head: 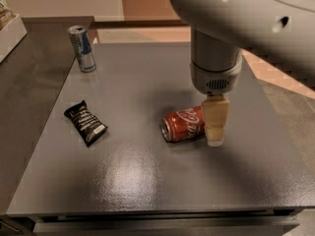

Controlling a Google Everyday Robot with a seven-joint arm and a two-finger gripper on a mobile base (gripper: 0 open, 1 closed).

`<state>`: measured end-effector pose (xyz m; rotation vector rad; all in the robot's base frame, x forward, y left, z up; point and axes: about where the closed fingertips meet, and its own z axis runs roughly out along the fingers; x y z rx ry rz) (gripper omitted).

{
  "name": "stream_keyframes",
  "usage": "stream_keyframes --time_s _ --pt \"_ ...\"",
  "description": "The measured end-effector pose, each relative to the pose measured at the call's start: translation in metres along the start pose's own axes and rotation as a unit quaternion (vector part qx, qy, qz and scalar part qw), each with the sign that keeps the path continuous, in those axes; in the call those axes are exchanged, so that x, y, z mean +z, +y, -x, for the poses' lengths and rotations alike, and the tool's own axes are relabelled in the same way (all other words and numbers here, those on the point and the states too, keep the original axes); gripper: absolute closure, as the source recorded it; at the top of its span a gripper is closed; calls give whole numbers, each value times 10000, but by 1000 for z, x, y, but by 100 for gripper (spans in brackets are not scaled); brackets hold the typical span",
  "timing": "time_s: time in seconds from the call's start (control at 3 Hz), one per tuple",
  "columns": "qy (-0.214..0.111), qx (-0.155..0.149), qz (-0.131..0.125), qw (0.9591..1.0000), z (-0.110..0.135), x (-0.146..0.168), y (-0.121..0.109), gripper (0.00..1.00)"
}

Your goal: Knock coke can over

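The red coke can (pixel 183 125) lies on its side on the grey table (pixel 147 181), right of centre, its silver top pointing left. My gripper (pixel 215 132) hangs from the big grey arm directly at the can's right end, with a tan finger (pixel 215 119) covering that end of the can. Whether it touches the can I cannot tell.
A slim silver-and-blue can (pixel 82 48) stands upright at the table's far left corner. A black snack packet (pixel 85 123) lies flat at the left. A white box edge (pixel 10 33) sits on the darker counter at the far left.
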<state>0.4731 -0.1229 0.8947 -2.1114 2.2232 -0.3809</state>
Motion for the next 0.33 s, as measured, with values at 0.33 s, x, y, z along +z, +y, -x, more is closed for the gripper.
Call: stream_keyframes --time_s 0.33 --pt "0 0 -1 10000 0 0 0 0"
